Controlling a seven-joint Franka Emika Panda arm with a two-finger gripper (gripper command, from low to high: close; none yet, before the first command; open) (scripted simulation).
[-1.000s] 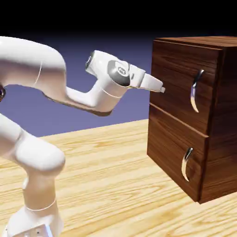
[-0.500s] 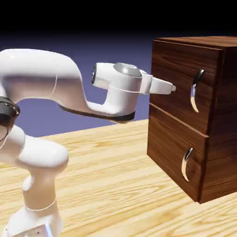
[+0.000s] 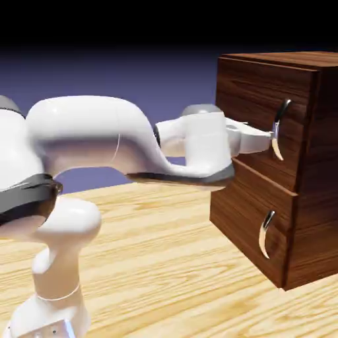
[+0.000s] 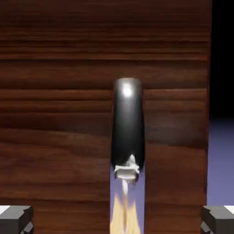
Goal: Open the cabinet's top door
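The gripper (image 3: pixel 269 136) stands with its jaws wide apart, holding nothing; in the hand view its two grey fingertips (image 4: pixel 15 218) sit at five and seven o'clock, with the curved silver handle (image 4: pixel 127 130) upright between and beyond them; in the exterior view the fingertips reach level to the handle's midpoint, at or just beside it; whether they touch I cannot tell; the top door (image 3: pixel 254 125) lies shut, flush in the cabinet (image 3: pixel 310 198) at three o'clock; the lower panel (image 3: pixel 247 221) sits beneath; the white arm (image 3: pixel 99 142) stretches from nine o'clock over the wooden table (image 3: pixel 152 264).
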